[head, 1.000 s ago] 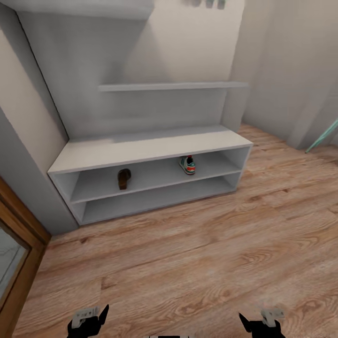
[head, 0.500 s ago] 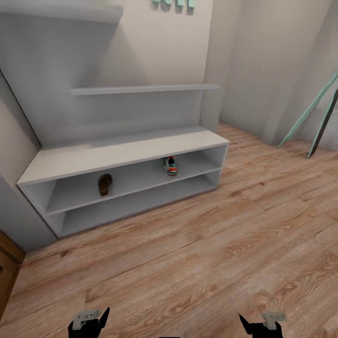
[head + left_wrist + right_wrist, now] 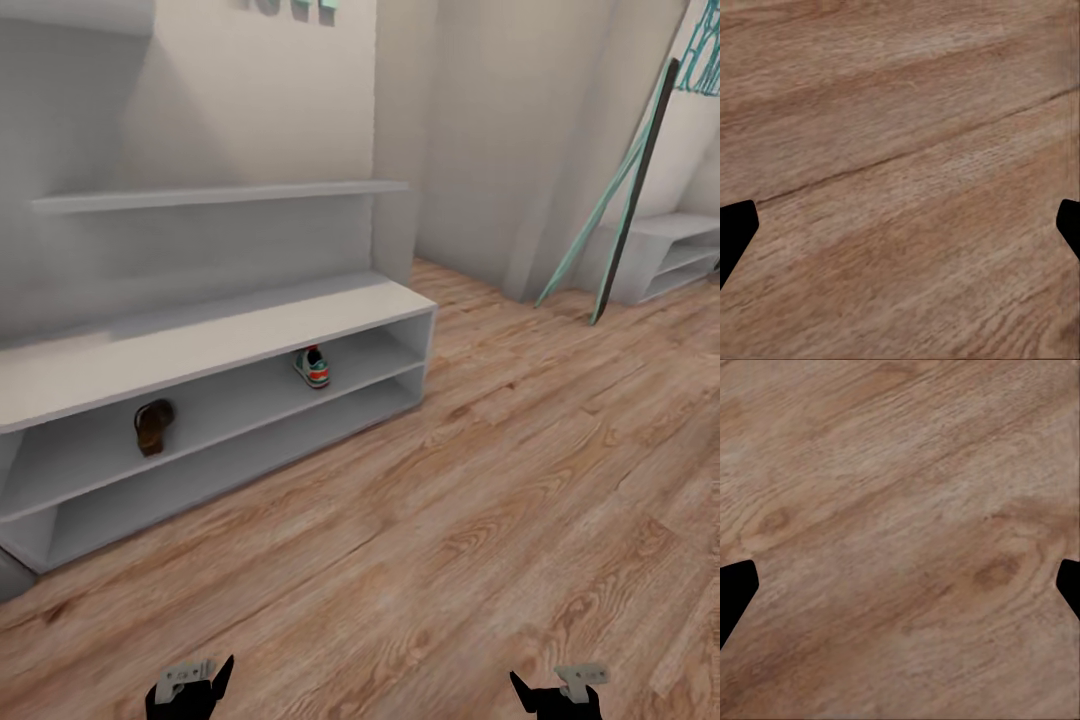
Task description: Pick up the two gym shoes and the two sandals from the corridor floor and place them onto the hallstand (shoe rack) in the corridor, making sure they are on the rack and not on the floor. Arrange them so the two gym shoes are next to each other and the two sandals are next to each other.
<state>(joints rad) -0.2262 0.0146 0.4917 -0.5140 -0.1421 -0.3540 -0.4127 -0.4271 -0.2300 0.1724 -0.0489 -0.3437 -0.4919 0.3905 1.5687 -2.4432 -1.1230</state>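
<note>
Relative to the earlier head views, the whole scene has slid leftward, which indicates that the camera has swung right rather than that anything has been displaced. Nearest, the left gripper [image 3: 190,685] and right gripper [image 3: 556,687] hang low at the frame's lower edge, both empty with fingers spread wide over bare corridor floor [image 3: 480,520], as each wrist view confirms. Beyond, the hallstand [image 3: 200,345] carries one sandal [image 3: 152,426] and one gym shoe [image 3: 312,367] on its upper open shelf, well apart. Farthest, two long poles [image 3: 625,200] lean against the wall beside a low pale bench [image 3: 665,255]. Judged stage: half done, the robot turning to find the remaining pair. Next move calls for locating them and driving closer.
</note>
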